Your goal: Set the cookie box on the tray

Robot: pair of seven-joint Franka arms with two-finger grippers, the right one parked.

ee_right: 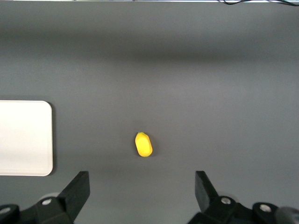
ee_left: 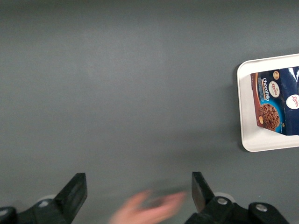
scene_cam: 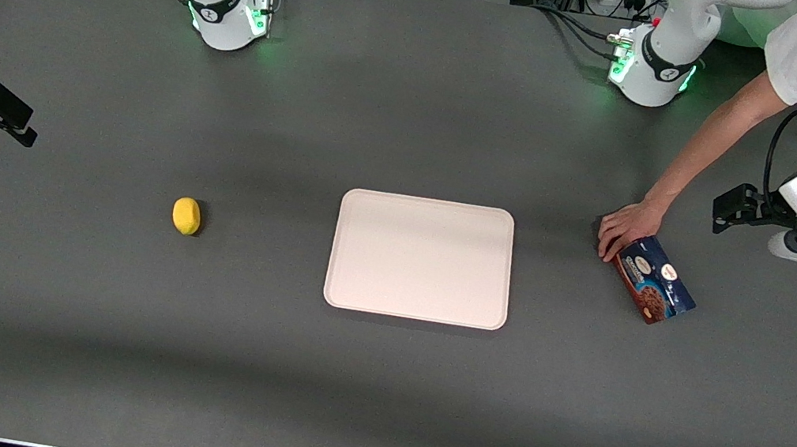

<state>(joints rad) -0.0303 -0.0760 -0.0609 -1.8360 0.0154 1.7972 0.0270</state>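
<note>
In the front view the cookie box (scene_cam: pixel 653 284), dark blue with brown cookies, lies flat on the table toward the working arm's end, apart from the pale tray (scene_cam: pixel 422 258). A person's hand (scene_cam: pixel 626 227) rests on the box's end. The left wrist view shows the cookie box (ee_left: pixel 275 103) lying on a corner of the tray (ee_left: pixel 245 112). My gripper (scene_cam: pixel 724 215) hovers above the table beside the box, farther from the front camera, open and holding nothing. A blurred hand (ee_left: pixel 149 205) shows between the gripper (ee_left: pixel 138 186) fingers.
A small yellow lemon-like lump (scene_cam: pixel 186 215) sits on the table toward the parked arm's end, also seen as the lump (ee_right: pixel 143 144) near the tray (ee_right: pixel 23 137). The person's forearm (scene_cam: pixel 707 144) reaches over the table next to my arm.
</note>
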